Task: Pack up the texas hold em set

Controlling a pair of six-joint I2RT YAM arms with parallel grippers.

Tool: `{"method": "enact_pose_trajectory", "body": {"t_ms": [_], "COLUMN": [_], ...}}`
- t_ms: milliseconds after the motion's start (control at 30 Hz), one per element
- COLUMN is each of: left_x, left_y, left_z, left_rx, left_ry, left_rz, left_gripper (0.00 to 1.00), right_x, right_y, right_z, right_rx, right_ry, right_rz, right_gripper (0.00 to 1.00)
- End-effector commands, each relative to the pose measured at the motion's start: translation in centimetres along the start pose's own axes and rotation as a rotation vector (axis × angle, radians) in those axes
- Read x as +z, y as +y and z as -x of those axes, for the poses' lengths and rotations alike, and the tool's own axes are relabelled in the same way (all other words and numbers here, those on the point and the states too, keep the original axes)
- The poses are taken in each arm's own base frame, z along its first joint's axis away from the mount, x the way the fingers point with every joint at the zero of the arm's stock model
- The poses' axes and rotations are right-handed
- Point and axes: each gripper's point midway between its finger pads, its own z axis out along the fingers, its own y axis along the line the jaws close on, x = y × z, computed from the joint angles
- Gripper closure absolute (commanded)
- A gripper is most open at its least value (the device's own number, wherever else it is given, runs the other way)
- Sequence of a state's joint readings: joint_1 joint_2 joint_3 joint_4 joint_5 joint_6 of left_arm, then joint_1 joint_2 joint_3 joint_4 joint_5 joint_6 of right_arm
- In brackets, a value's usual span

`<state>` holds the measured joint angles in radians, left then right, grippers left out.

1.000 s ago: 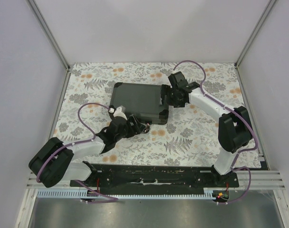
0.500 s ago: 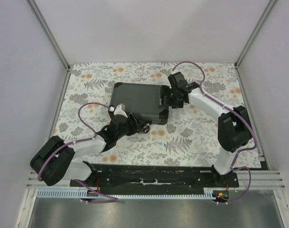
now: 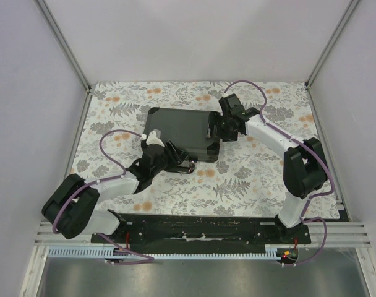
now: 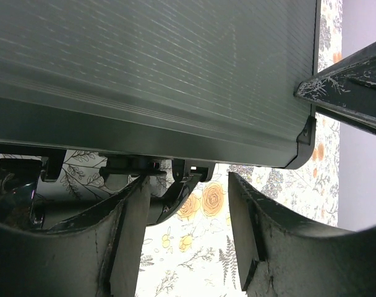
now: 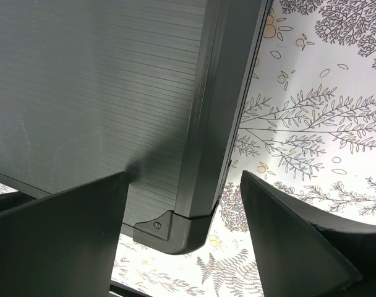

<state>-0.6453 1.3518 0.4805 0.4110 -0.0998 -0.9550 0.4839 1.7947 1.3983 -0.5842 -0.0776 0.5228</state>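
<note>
The black hard case (image 3: pixel 179 131) lies closed on the floral cloth, its ribbed lid up. My left gripper (image 3: pixel 183 161) is open at the case's near edge, with the cloth showing between its fingers. In the left wrist view (image 4: pixel 188 185) the case's lid (image 4: pixel 151 74) fills the top. The handle bracket (image 4: pixel 172 195) sits just beside the left finger (image 4: pixel 123 247). My right gripper (image 3: pixel 217 131) is open and straddles the case's right corner (image 5: pixel 175 232) without closing on it. Chips, card decks and buttons are out of view.
The floral cloth (image 3: pixel 250 173) covers the table around the case. Grey walls and metal frame posts (image 3: pixel 64 43) enclose the back and sides. A black base rail (image 3: pixel 200 230) runs along the near edge.
My left gripper has moved forward and a little right along the case's near edge, up and away from the handle. The right arm and the case have hardly moved.
</note>
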Motion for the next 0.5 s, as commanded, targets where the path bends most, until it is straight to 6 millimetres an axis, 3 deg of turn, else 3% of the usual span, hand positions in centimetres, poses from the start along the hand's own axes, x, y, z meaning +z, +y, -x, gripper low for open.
{"method": "enact_pose_trajectory", "body": {"t_ms": [0,100,267,467], "left_x": [0.6,0.5,0.3,0.0], "left_y": [-1.9,-1.9,-2.1,-2.7], "left_z": [2.1,2.3,3.0,3.8], "left_rx": [0.038,0.04,0.036,0.031], "left_ry": [-0.065,-0.073,-0.102,-0.116], "left_rz": [-0.05,-0.048,-0.049,-0.05], "left_gripper": [0.42,0.46,0.57,0.6], "right_x": [0.6,0.7,0.9,1.1], "right_y": [-0.2,-0.3,-0.3,-0.3], "right_z": [-0.6,-0.6,-0.6,-0.7], "right_rx": [-0.007,-0.005,-0.008,-0.003], "right_ry": [0.019,0.02,0.026,0.033], "right_rz": [-0.003,-0.004,-0.002,0.0], "right_gripper": [0.2,0.21,0.3,0.38]}}
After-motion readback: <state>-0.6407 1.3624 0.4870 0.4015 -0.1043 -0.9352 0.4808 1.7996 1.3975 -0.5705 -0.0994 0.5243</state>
